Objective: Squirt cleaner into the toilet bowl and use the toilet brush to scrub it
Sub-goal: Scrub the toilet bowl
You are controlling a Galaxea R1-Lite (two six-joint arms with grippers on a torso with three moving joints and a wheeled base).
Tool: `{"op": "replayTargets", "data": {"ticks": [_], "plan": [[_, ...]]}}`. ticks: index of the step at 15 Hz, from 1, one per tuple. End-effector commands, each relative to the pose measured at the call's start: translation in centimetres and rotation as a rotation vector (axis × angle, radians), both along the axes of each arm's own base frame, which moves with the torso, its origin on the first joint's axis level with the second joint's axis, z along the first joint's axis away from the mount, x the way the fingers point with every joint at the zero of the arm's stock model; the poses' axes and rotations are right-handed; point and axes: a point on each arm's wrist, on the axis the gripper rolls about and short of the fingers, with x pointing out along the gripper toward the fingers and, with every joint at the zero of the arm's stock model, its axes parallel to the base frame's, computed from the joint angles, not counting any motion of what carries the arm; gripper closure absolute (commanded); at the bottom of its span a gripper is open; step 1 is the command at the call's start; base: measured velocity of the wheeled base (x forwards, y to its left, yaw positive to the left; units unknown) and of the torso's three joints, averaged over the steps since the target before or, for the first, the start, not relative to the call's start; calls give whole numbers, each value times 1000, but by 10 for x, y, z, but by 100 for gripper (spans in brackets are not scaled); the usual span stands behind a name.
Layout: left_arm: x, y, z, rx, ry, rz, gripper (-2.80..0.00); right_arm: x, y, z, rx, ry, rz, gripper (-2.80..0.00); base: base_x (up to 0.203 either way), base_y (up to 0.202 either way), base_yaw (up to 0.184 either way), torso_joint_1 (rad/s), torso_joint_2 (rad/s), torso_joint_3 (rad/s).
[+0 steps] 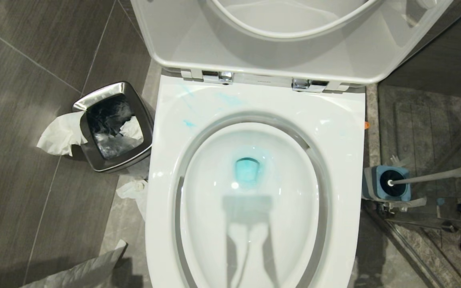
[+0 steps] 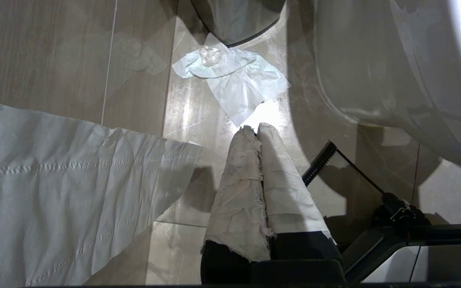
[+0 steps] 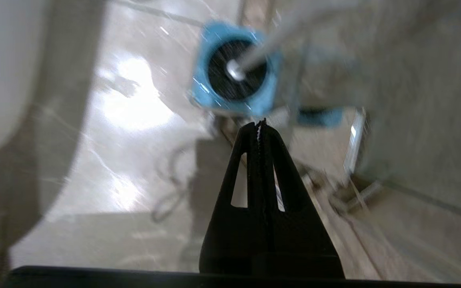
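The toilet bowl (image 1: 254,224) fills the middle of the head view, seat and lid raised, with blue liquid pooled at its drain (image 1: 247,169) and faint blue smears on the rear rim. On the floor to its right the toilet brush (image 1: 434,177) stands in a blue-and-grey holder (image 1: 386,183), its white handle leaning to the right. My right gripper (image 3: 259,122) is shut and empty, a short way from the holder (image 3: 234,72) and pointing at it. My left gripper (image 2: 256,127), fingers wrapped in white paper, hangs shut over the floor tiles. A small orange tip (image 1: 366,125) shows by the bowl's right rim, perhaps the cleaner's cap.
A steel bin (image 1: 94,100) with a black liner and tissues stands left of the bowl. Crumpled tissue (image 1: 134,192) lies on the floor there and a paper sheet (image 1: 86,272) hangs above it. A grey mat (image 1: 426,120) and metal fittings (image 1: 414,218) lie near the holder.
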Motion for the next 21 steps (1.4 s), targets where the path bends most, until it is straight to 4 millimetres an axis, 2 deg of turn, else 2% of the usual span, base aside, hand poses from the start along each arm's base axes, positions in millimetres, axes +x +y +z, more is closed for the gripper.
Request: {"op": "replayTargets", "data": {"ticks": [1,4,5,8,13,17,21], "plan": [[0,0,0,0,2,0,0,8,-3,-12,17,67,-23,0,0,0,0,0,0,0],[0,0,0,0,2,0,0,11,-4,-14,19,78,-23,0,0,0,0,0,0,0],[0,0,0,0,3,0,0,12,-5,-15,17,81,-24,-280,0,0,0,0,0,0],[0,0,0,0,2,0,0,22,-8,-10,13,52,-26,-280,0,0,0,0,0,0],[0,0,0,0,2,0,0,54,-24,1,14,-10,-63,-280,0,0,0,0,0,0],[0,0,0,0,2,0,0,73,-30,-1,-1,-69,-64,-280,0,0,0,0,0,0],[0,0,0,0,2,0,0,91,-36,6,-32,-147,-56,-280,0,0,0,0,0,0]]}}
